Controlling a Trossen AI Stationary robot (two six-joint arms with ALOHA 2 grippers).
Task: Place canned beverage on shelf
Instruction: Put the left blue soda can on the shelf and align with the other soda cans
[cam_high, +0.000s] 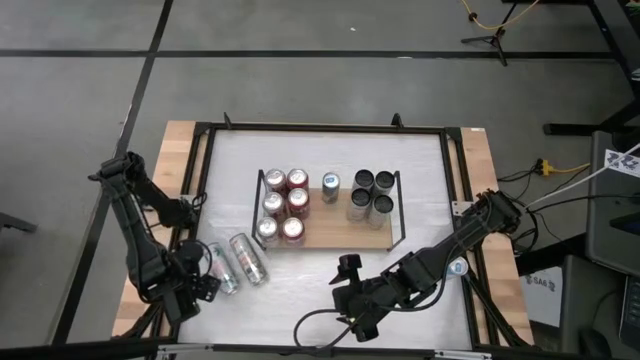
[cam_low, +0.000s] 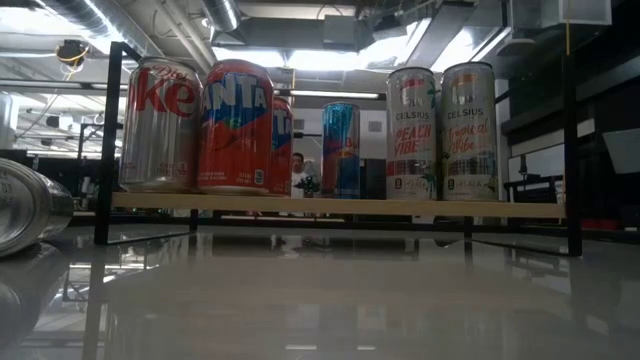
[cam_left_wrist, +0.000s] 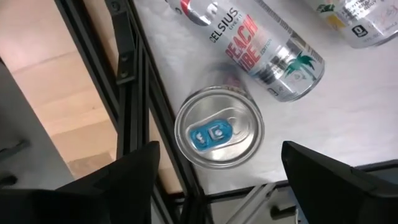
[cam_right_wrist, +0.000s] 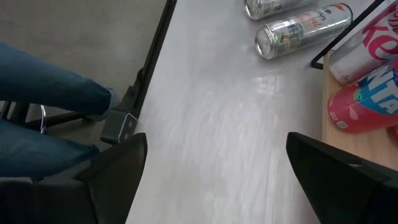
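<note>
The shelf (cam_high: 330, 228), a light wooden board with black rails, holds several red and silver cans (cam_high: 285, 205), a blue can (cam_high: 330, 186) and several dark-topped Celsius cans (cam_high: 371, 195). A silver canned beverage with a blue tab (cam_left_wrist: 219, 127) stands upright at the table's near left, beside the black frame. My left gripper (cam_left_wrist: 217, 167) hangs open above it, pointing down, a finger on either side and clear of it. Two more cans (cam_high: 222, 268) (cam_high: 248, 258) lie on their sides close by. My right gripper (cam_high: 345, 272) is open over the table in front of the shelf.
The table's black frame rail (cam_left_wrist: 130, 93) runs right beside the upright can, with the wooden edge (cam_left_wrist: 56, 93) beyond it. The lying Celsius can (cam_left_wrist: 261, 50) is a short way off on its other side. A person's jeans-clad legs (cam_right_wrist: 43, 93) show past the table's near edge.
</note>
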